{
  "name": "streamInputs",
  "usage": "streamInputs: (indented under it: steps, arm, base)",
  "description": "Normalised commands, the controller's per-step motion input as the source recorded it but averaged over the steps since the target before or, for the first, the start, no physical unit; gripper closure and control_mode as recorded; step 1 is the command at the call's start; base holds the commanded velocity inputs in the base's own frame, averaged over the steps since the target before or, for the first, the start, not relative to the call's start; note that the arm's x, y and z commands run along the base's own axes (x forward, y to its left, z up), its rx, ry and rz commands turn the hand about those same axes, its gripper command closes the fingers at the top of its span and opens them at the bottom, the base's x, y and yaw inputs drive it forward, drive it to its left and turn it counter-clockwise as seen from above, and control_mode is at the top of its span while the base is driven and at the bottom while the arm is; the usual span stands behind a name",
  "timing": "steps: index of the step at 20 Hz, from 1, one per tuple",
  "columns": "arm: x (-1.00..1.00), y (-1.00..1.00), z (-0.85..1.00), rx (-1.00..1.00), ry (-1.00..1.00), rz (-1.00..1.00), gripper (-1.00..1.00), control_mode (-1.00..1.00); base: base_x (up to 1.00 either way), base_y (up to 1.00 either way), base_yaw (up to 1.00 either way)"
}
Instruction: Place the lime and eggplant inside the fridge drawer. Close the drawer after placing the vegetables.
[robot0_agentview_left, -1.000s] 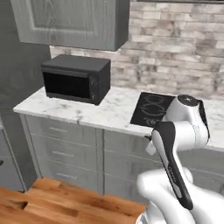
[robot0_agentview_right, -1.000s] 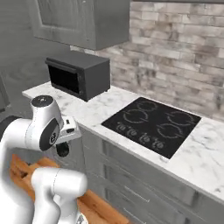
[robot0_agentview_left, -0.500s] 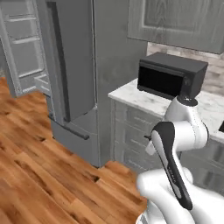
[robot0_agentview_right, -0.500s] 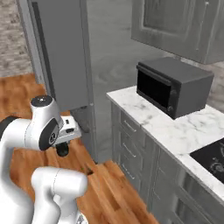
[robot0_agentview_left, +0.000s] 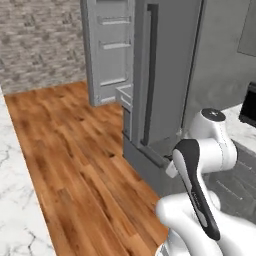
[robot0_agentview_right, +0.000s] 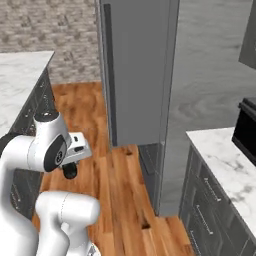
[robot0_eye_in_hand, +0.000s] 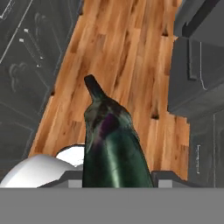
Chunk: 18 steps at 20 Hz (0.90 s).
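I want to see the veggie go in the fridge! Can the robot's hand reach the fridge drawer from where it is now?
Probably not yet. The gripper is tucked close to the robot's body, holding the eggplant over the wood floor. The fridge stands ahead, so the base likely must drive nearer first.

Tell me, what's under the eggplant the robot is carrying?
Below the eggplant, held in the fingers, lies wooden floor with dark cabinet fronts beside it. The eggplant covers the floor directly beneath itself.

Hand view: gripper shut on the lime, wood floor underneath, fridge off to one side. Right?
Not the lime. The hand view shows the fingers closed on the eggplant, glossy dark green with a purple patch, with its thin stem pointing away. The wood floor beneath and the fridge to one side are as you say.
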Motion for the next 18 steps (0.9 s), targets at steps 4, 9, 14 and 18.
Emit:
streamInputs:
  steps: [4,9,14,18]
  arm:
    - [0.00,0.00,0.00,0.00,0.00,0.00,1.00,1.00]
    - [0.00,0.00,0.00,0.00,0.00,0.00,1.00,1.00]
    - [0.00,0.00,0.00,0.00,0.00,0.00,1.00,1.00]
    - [0.00,0.00,0.00,0.00,0.00,0.00,1.00,1.00]
  base:
    - [1.00,0.16,0.39]
    - [0.99,0.20,0.30]
    - [0.84,0.22,-0.03]
    - [0.66,0.47,-0.27]
